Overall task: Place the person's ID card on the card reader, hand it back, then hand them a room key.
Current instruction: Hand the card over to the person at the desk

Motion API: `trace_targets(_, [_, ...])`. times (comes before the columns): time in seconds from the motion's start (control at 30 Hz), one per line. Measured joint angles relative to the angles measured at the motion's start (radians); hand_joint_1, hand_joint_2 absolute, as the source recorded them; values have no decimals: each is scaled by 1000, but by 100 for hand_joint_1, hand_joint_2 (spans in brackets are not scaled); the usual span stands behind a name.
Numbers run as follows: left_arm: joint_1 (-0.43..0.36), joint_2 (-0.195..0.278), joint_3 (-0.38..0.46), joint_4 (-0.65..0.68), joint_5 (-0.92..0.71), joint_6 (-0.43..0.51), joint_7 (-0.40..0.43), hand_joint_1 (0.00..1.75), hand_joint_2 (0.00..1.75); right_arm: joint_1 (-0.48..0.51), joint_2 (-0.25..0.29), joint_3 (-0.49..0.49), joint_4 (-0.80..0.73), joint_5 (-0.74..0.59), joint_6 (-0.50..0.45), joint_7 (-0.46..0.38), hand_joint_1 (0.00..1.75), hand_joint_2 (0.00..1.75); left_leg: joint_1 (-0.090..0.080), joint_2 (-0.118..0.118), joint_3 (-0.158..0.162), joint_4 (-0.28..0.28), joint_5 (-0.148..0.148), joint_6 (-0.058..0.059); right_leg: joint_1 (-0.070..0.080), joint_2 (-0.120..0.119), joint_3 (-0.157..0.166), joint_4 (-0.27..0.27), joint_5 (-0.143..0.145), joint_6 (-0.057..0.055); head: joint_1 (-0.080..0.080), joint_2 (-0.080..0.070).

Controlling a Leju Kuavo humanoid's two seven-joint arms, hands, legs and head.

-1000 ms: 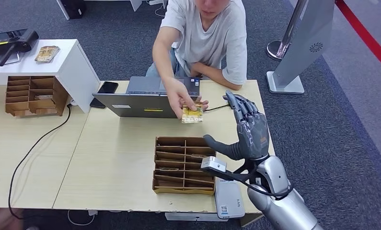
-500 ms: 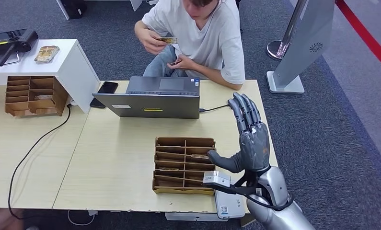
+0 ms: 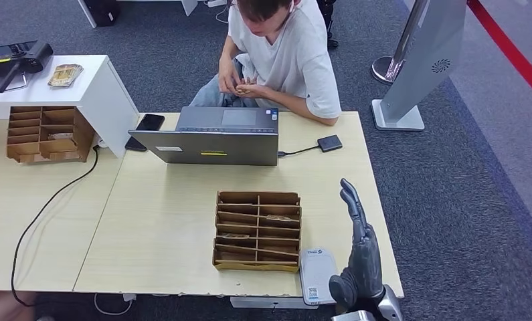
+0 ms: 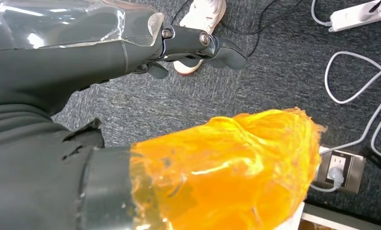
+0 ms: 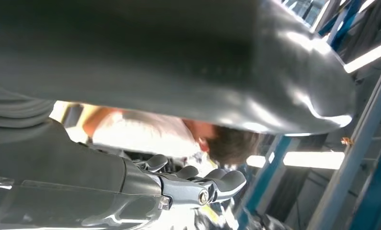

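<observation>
My right hand stands empty at the table's near right edge, fingers straight and pointing up. Its dark fingers also show in the right wrist view, with the person beyond them. The person sits behind the laptop, both hands together over their lap; a small card seems to be between them. A wooden organizer with cards in its slots stands mid-table. A white box lies beside my right hand; a small black device sits on a cable near the laptop. My left hand hangs empty over the floor.
A grey laptop stands open at the table's far side, a phone to its left. A second organizer and a white cabinet stand at the left. A black cable crosses the left table.
The person has drawn the card back from over the table to their lap. My right hand has pulled back and down from mid-table to the near edge.
</observation>
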Motion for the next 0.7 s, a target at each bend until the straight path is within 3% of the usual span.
trace_targets(0.23, [6, -2, 0, 0, 5, 35, -2, 0, 0, 130, 0, -9, -62, -244, 273, -103, 0, 0, 0, 0, 0, 0, 0, 0, 0, -1, 0, 0, 0, 0, 0, 0])
trace_targets(0.5, [6, -6, -3, 1, -28, 60, 12, 0, 0, 191, 1, 19, -86, -261, 320, -112, 0, 0, 0, 0, 0, 0, 0, 0, 0, -1, 0, 0, 0, 0, 0, 0])
trace_targets(0.57, [5, 0, -29, 7, -99, 45, 110, 0, 0, 185, 2, 23, -88, -237, 328, -97, 0, 0, 0, 0, 0, 0, 0, 0, 0, 0, 1, 0, 0, 0, 0, 0])
trace_targets(0.7, [-10, -5, -155, 11, -243, 44, 568, 0, 0, 156, 16, 14, -88, -137, 271, -31, 0, 0, 0, 0, 1, 0, 0, 0, 0, -1, 2, 0, 0, 0, 0, 0])
